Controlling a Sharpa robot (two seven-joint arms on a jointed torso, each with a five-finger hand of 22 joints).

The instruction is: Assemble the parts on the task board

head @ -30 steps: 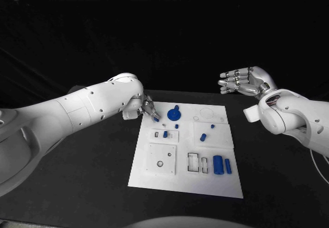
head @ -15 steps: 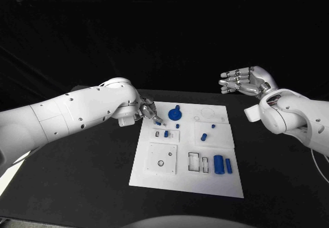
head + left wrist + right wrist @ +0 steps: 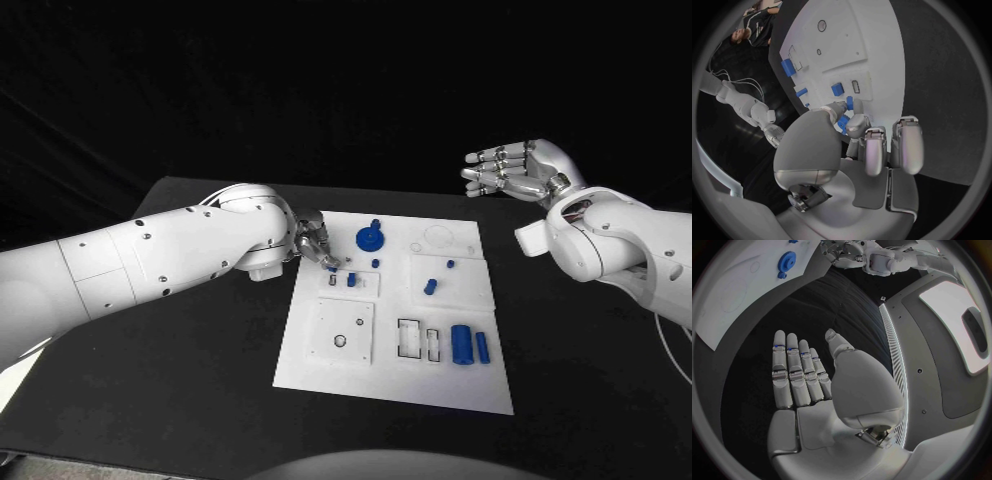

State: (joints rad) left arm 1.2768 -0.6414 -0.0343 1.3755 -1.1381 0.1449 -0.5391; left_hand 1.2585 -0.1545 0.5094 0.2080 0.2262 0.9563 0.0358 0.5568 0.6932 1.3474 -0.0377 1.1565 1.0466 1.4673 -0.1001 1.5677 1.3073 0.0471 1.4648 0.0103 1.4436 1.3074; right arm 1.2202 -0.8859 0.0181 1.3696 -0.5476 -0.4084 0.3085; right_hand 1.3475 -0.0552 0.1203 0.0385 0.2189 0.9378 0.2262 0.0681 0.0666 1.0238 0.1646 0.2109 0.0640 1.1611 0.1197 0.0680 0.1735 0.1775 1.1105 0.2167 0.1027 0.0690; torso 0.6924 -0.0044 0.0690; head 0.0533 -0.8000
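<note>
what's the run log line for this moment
left robot hand: pinches small blue part over task board | right robot hand: open, off board

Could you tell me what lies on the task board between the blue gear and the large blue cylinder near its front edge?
In the head view, between the blue gear and the large blue cylinder on the task board lies a small blue peg, tilted.

Matte black rectangular table [image 3: 173,330] sits under bright light; black backdrop curtain [image 3: 346,80] w/ faint folds hangs behind.
</note>
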